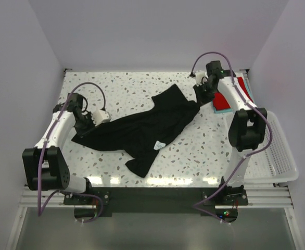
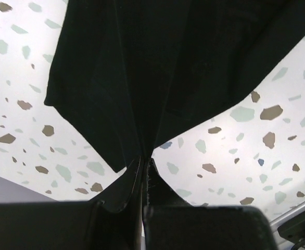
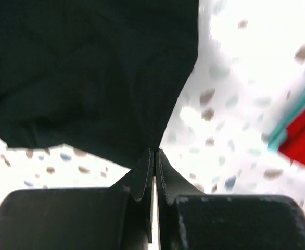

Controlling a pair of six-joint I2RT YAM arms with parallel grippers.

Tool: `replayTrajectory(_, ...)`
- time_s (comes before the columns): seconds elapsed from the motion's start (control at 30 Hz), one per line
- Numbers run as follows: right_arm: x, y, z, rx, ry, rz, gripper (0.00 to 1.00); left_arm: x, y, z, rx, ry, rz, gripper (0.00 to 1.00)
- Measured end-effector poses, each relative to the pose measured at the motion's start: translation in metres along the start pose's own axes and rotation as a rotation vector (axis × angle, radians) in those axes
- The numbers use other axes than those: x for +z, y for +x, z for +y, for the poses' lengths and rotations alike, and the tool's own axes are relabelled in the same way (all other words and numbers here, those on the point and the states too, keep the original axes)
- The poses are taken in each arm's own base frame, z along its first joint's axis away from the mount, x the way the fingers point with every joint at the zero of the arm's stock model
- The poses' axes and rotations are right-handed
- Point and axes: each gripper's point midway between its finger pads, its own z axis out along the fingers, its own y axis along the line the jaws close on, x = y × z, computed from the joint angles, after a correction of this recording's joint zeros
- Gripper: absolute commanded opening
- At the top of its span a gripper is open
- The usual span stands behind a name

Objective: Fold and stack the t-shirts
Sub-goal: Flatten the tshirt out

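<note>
A black t-shirt (image 1: pixel 142 127) lies crumpled and stretched across the speckled table. My left gripper (image 1: pixel 85 121) is at its left end, and in the left wrist view the jaws (image 2: pixel 146 159) are shut on a pinch of the black cloth (image 2: pixel 157 62). My right gripper (image 1: pixel 200 96) is at the shirt's far right corner. There its jaws (image 3: pixel 156 151) are shut on the cloth's edge (image 3: pixel 90 67). A red t-shirt (image 1: pixel 223 99) lies on a teal one (image 1: pixel 223 110) just right of that gripper, and they show as the red cloth (image 3: pixel 303 140) and the teal edge (image 3: pixel 293 117).
A white mesh basket (image 1: pixel 280 151) stands at the table's right edge, beside the right arm. White walls close in the table on the left, back and right. A white label (image 1: pixel 159 145) shows on the black shirt's near part.
</note>
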Motion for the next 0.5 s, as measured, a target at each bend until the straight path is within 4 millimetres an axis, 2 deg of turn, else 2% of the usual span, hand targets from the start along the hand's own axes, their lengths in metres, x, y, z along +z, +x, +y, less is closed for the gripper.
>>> replayTrajectory(0.07, -0.007, 0.025, 0.001, 0.001, 0.012, 0.044, 0.00, 0.000, 0.006, -0.005, 0.013, 0.001, 0.015, 0.00)
replayTrajectory(0.17, 0.005, 0.072, 0.014, -0.002, -0.011, 0.172, 0.00, 0.000, 0.015, -0.010, 0.025, 0.003, 0.040, 0.00)
replayTrajectory(0.23, 0.015, 0.108, 0.023, 0.000, -0.038, 0.279, 0.19, 0.000, 0.020, -0.013, 0.029, 0.005, 0.052, 0.00)
replayTrajectory(0.27, 0.016, 0.125, 0.027, -0.004, -0.050, 0.333, 0.38, 0.000, 0.022, -0.014, 0.032, 0.006, 0.058, 0.00)
replayTrajectory(0.3, 0.015, 0.135, 0.030, -0.004, -0.060, 0.369, 0.46, 0.000, 0.023, -0.015, 0.033, 0.007, 0.062, 0.00)
replayTrajectory(0.37, 0.010, 0.143, 0.031, -0.013, -0.076, 0.404, 0.59, 0.000, 0.024, -0.014, 0.038, 0.007, 0.066, 0.00)
replayTrajectory(0.4, 0.007, 0.140, 0.030, -0.012, -0.077, 0.399, 0.59, 0.000, 0.024, -0.014, 0.038, 0.007, 0.066, 0.00)
replayTrajectory(0.5, -0.002, 0.110, 0.017, -0.006, -0.056, 0.321, 0.58, 0.000, 0.022, -0.015, 0.029, 0.014, 0.059, 0.00)
